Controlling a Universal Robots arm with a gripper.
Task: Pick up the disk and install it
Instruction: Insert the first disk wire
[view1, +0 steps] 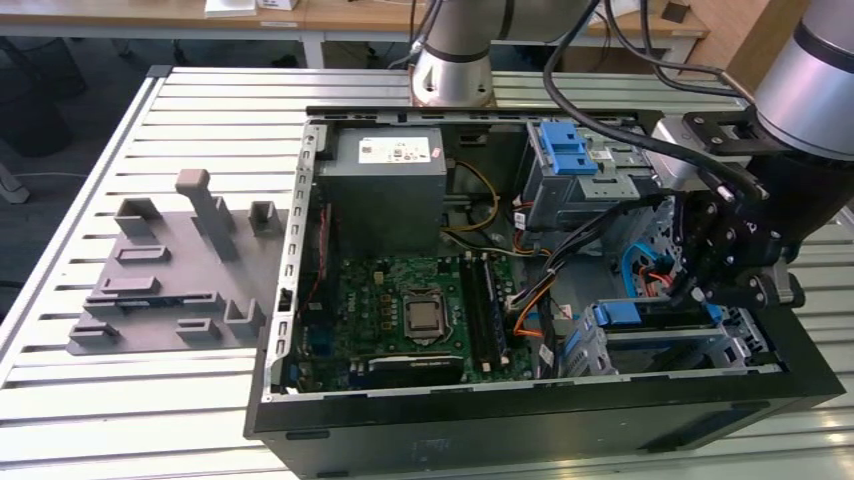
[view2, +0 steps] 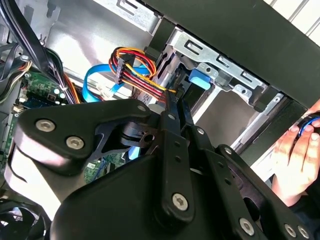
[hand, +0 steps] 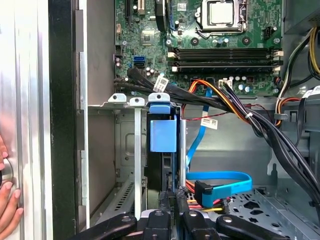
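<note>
The disk (view1: 650, 314) stands on edge inside the lower drive bay at the case's front corner, on the exterior view's right. Its blue plastic rail end (hand: 162, 134) faces the motherboard, and its dark body runs back between the bay's metal walls. In the second wrist view the blue tab of the disk (view2: 199, 80) sits in the silver bay frame. My gripper (view1: 690, 293) hangs just above that bay. The gripper (hand: 170, 196) has its thin fingers nearly closed at the disk's near end, most likely with a thin part of it between them. The gripper (view2: 172, 100) tapers to one point beside the blue tab.
The open case holds a motherboard (view1: 414, 310), a grey power supply box (view1: 387, 175) and an upper silver cage with a blue latch (view1: 574, 160). Blue and coloured cables (hand: 220, 182) lie beside the bay. A person's hand (view2: 300, 150) is beside the case. A grey fixture (view1: 174, 270) lies outside the case on the exterior view's left.
</note>
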